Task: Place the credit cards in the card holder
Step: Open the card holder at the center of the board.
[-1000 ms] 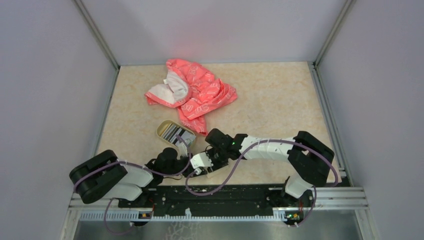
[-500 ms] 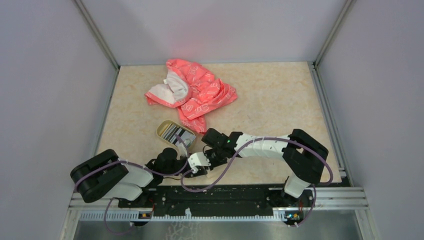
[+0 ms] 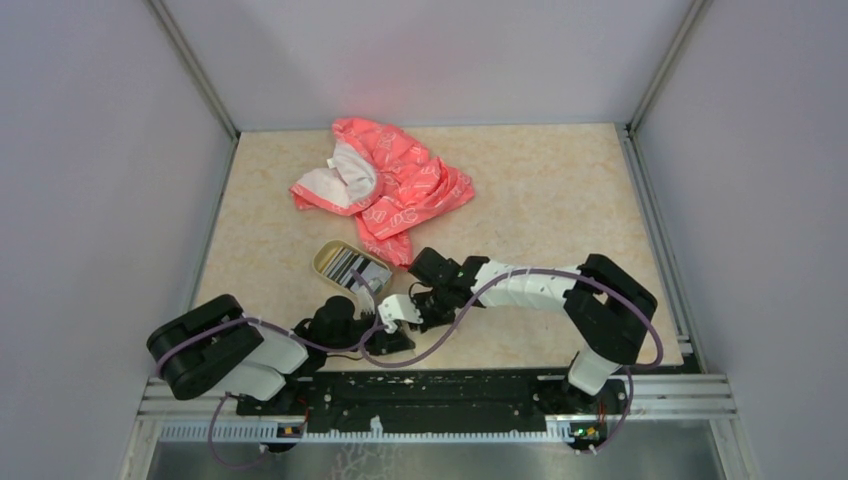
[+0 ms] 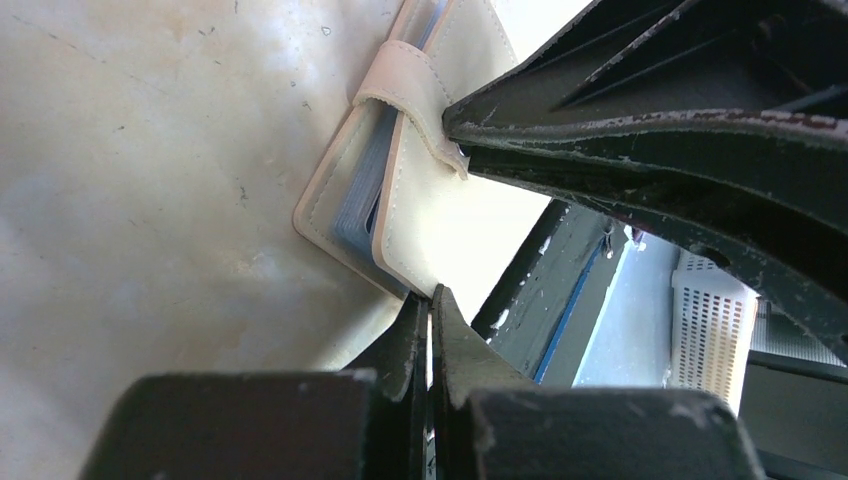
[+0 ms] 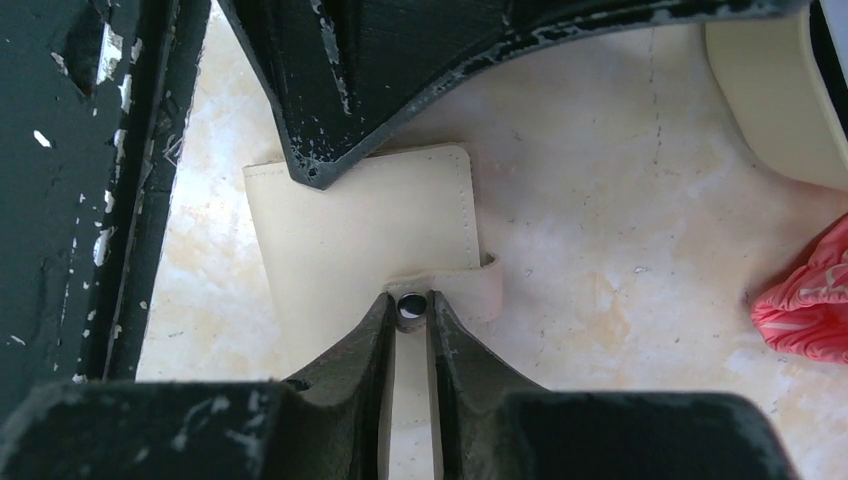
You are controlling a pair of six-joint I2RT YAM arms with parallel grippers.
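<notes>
Dark, pale-striped plastic credit cards [image 3: 352,265] stacked in the oval gold-rimmed metal dish [image 3: 317,260], none lifted out, going by the overhead view. No card visible in the small flat square tan-beige card holder [image 5: 370,220] either; only blue-grey lining between its leaves in the left wrist view. Looks barely begun, then: opening the pouch as the step in hand, with every card yet to be picked, carried and slid in. Card holder lying flat on the pale marbled surface [image 3: 540,200], close to the near edge, near the dish but not touching it, and well apart from the crumpled pink-red patterned cloth [image 3: 385,185]. Held from two sides. Right end effector [image 5: 408,308] closed almost fully on the strap tab at one edge, black snap dot peeping between the fingertips. Left end effector [image 4: 430,300] at an adjacent edge, jaws all but together with a sliver of pale material between them, so apparently clamped on a corner of the pouch; exact bite hard to make out under the glare. Leaves only slightly parted below the strap, probably not yet spread wide enough to take a card.
</notes>
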